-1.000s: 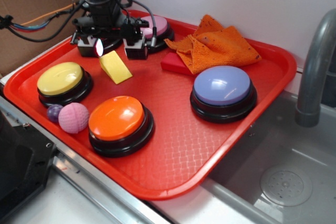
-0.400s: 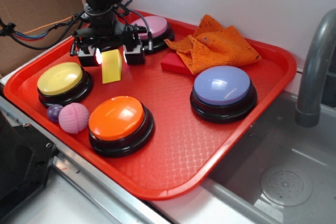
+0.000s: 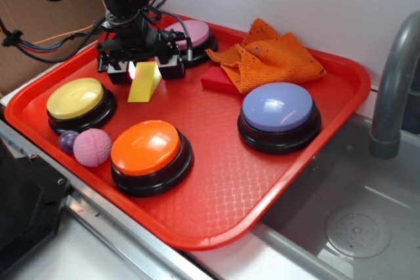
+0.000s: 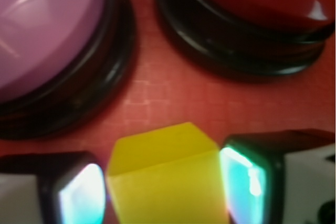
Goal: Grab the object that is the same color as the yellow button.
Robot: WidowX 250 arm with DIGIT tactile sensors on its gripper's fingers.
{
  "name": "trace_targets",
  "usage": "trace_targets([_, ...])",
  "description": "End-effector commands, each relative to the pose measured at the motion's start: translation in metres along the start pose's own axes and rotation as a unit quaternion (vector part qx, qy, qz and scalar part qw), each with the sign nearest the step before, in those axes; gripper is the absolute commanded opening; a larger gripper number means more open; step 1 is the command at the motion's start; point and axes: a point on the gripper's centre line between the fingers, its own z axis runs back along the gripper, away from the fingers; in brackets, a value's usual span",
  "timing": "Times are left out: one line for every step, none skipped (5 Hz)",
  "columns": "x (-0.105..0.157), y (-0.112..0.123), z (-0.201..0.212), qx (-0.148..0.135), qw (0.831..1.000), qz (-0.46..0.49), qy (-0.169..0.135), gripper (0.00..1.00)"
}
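While flanked by fingers (image 4: 79, 198) | yellow wedge (image 4: 165, 177) between | no writing readable

Reaching down from the upper left of the exterior view, black arm standing nearly vertical with cables trailing off to the left. End effector (image 3: 146, 69) pointing downward, sitting low and close to the surface. Fingers (image 4: 79, 195) showing at the bottom of the wrist view, one on each side, inner pads glowing pale cyan. Jaws standing parted, closing in on the yellow wedge (image 4: 168, 182) between them; right pad lying just beside it, full contact on either side not discernible.
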Motion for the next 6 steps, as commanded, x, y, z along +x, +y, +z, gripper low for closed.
trace_targets([0.007, 0.011, 0.012, -0.020, 0.999, -0.026, 0.010, 0.00])
trace_targets([0.012, -0.002, 0.045, -0.046, 0.994, -0.038, 0.087, 0.00])
trace_targets([0.007, -0.020, 0.093, -0.071, 0.986, -0.118, 0.092, 0.00])
trace_targets([-0.009, -0.037, 0.129, -0.093, 0.971, -0.206, 0.079, 0.00])
trace_targets([-0.031, -0.042, 0.156, -0.119, 0.942, -0.301, 0.085, 0.00])
trace_targets([-0.041, -0.039, 0.163, -0.130, 0.931, -0.330, 0.081, 0.00])
